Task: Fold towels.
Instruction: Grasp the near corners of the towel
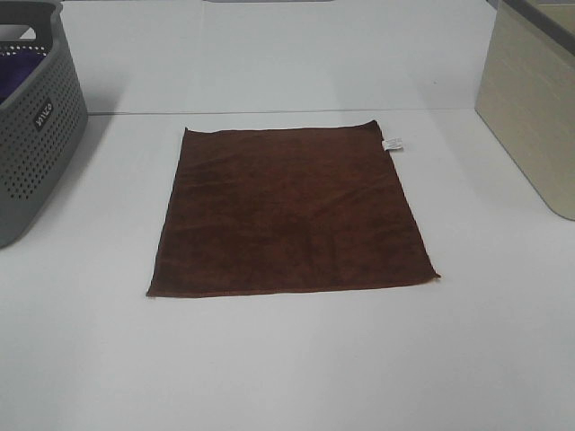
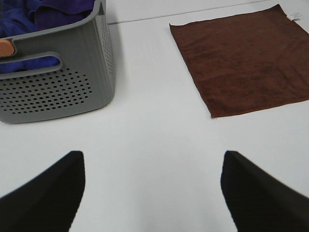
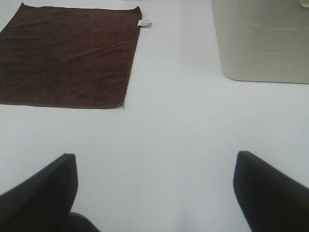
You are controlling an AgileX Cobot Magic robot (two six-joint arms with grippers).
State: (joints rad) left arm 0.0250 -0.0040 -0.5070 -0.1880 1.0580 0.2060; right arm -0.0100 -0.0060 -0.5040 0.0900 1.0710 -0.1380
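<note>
White table (image 1: 287,377): bears all items noted. Towel (image 1: 292,211): dark reddish-brown, spread flat in a single layer at the middle of the table, stitched edges visible, touching neither container and held by neither gripper. Grey perforated basket (image 1: 40,135): stands at the left edge of the exterior high view, well apart from the towel. Beige bin (image 1: 530,117): stands at the right edge, likewise apart. Left gripper (image 2: 154,193): dark fingers (image 2: 48,193) spread wide, nothing between them, over bare table short of the towel's near corner. Right gripper (image 3: 157,193): fingers (image 3: 270,193) equally wide apart and empty, over bare table near the towel. Purple cloth (image 2: 43,12): lies bunched inside the basket. White tag (image 1: 393,144): at the towel's far right corner, lying on the table.
</note>
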